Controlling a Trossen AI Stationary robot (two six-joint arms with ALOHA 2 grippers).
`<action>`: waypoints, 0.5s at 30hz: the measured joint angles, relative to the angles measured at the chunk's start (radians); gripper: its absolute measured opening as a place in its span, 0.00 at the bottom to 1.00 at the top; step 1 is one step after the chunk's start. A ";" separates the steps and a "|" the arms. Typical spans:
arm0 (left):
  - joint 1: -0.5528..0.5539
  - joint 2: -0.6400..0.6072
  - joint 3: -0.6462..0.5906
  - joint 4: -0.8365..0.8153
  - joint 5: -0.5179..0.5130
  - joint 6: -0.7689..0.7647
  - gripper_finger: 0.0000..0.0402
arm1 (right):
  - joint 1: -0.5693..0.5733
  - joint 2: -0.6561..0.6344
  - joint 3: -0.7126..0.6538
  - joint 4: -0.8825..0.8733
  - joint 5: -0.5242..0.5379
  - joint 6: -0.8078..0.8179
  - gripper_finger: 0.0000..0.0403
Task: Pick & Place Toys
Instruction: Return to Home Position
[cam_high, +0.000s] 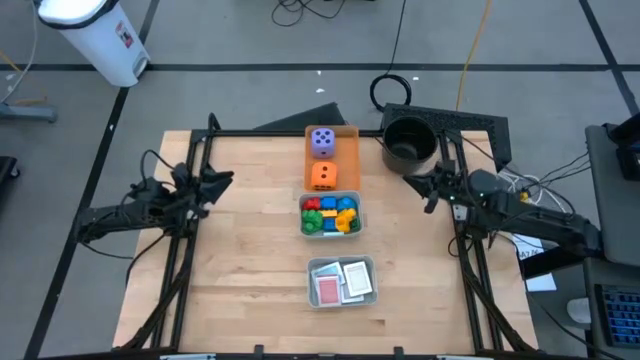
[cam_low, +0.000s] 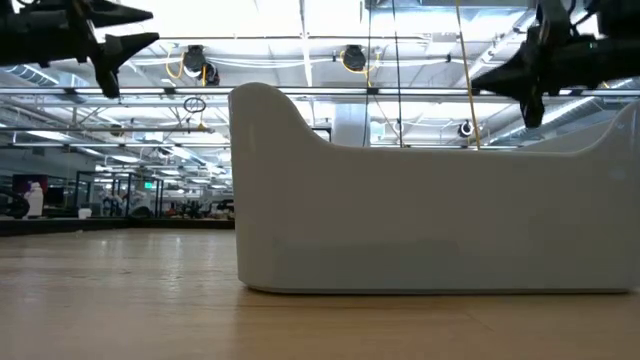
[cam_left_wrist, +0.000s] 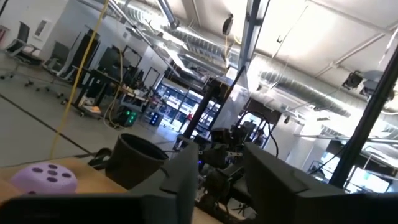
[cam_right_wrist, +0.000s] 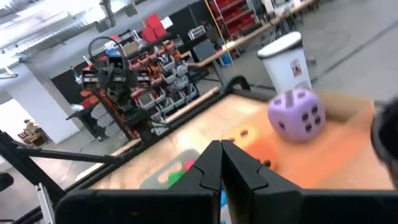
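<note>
The left gripper (cam_high: 222, 181) is hovering empty, fingers parted. The right gripper (cam_high: 428, 190) is hovering empty, fingers nearly touching. The purple die (cam_high: 322, 141), orange die (cam_high: 322, 176), bricks (cam_high: 330, 215) and cards (cam_high: 340, 282) are lying between both fingertip pairs, well apart from each. For homing, each arm should be retracting high and outward, clear of the toys.

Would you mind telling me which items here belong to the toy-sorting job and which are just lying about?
Job: purple die, orange die, plastic bricks, cards; left end effector and right end effector, parked at the table's sides.
Lying about: black bucket, white bin.
</note>
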 joint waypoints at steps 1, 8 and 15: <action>0.000 0.000 -0.004 -0.001 0.000 0.002 0.31 | 0.000 -0.004 -0.023 0.022 0.000 0.016 0.00; 0.001 0.000 -0.007 -0.008 0.000 0.102 0.10 | 0.001 -0.007 -0.165 0.259 -0.026 0.025 0.00; 0.001 0.000 -0.007 -0.093 0.000 0.098 0.03 | 0.001 -0.008 -0.232 0.324 -0.027 0.025 0.00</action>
